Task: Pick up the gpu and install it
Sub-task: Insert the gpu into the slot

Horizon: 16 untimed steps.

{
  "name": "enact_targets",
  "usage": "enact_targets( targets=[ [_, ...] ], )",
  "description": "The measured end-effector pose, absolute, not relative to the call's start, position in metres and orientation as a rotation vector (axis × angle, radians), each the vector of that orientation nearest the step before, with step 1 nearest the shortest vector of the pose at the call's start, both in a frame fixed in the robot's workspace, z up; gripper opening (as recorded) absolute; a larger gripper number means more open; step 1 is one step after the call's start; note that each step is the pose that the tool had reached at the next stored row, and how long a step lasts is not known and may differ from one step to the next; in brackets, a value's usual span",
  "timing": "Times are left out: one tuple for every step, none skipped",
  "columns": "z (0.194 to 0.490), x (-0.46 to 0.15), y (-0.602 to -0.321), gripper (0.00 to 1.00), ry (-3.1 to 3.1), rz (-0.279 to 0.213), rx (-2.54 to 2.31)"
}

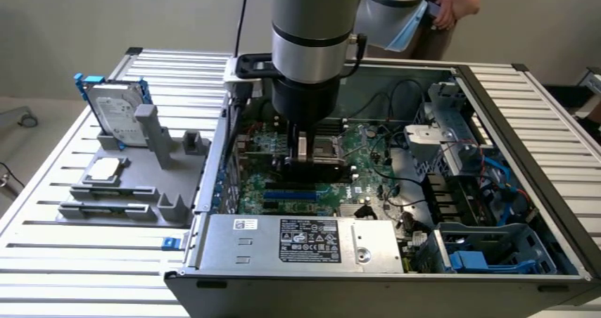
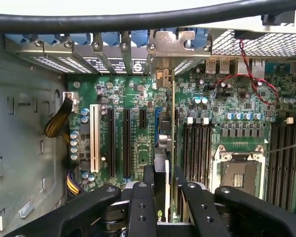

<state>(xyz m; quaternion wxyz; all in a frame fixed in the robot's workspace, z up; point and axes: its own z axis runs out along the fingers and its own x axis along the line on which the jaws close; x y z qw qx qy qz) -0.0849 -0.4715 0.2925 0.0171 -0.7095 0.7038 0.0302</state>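
the end effector [image 1: 303, 153] [image 2: 161, 183] was closed narrowly on the gpu [image 1: 324, 169] [image 2: 161, 160], a thin green circuit card with a black shroud, pinching it near its upper edge. it held the card on edge, low inside the open grey metal computer case [image 1: 526, 131]. this was apparently so the card's bottom connector could line up with the blue expansion slot [image 2: 158, 121] on the green motherboard [image 2: 133, 94], while the card's silver metal bracket [image 2: 175, 43] met the rear slot openings. whether the card was fully seated, i could not tell. the case also contained a silver power supply box [image 1: 300, 242] and blue plastic drive bays [image 1: 488, 258]. on the slatted aluminium bench [image 1: 56, 240], toward the exterior view's left, a grey moulded holder [image 1: 160, 149] kept a silver hard drive with a blue frame [image 1: 117, 110] upright in one pocket, probably for easy picking.
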Motion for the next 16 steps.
enact_targets(
  targets=[
    [0.2918, -0.0854, -0.4715, 0.26, 2.187, 0.094, -2.205],
    [0.2911, -0.0857, -0.4715, 0.26, 2.188, 0.094, -2.205],
    [0.2905, -0.0860, -0.4715, 0.26, 2.187, 0.094, -2.205],
    [0.2899, -0.0862, -0.4715, 0.26, 2.187, 0.094, -2.205],
    [0.2894, -0.0865, -0.4715, 0.26, 2.187, 0.094, -2.205],
    [0.2888, -0.0867, -0.4715, 0.26, 2.188, 0.094, -2.205],
    [0.2883, -0.0869, -0.4715, 0.26, 2.187, 0.094, -2.205],
    [0.2878, -0.0872, -0.4715, 0.26, 2.188, 0.094, -2.205],
    [0.2872, -0.0874, -0.4715, 0.26, 2.188, 0.094, -2.205],
    [0.2866, -0.0876, -0.4715, 0.26, 2.188, 0.094, -2.205],
    [0.2860, -0.0877, -0.4715, 0.26, 2.188, 0.094, -2.205],
    [0.2856, -0.0878, -0.4715, 0.26, 2.188, 0.094, -2.205],
    [0.2850, -0.0878, -0.4715, 0.26, 2.188, 0.094, -2.204],
    [0.2846, -0.0879, -0.4716, 0.26, 2.189, 0.094, -2.203],
    [0.2840, -0.0879, -0.4715, 0.26, 2.191, 0.094, -2.202],
    [0.2835, -0.0879, -0.4716, 0.26, 2.192, 0.094, -2.200]
  ],
)
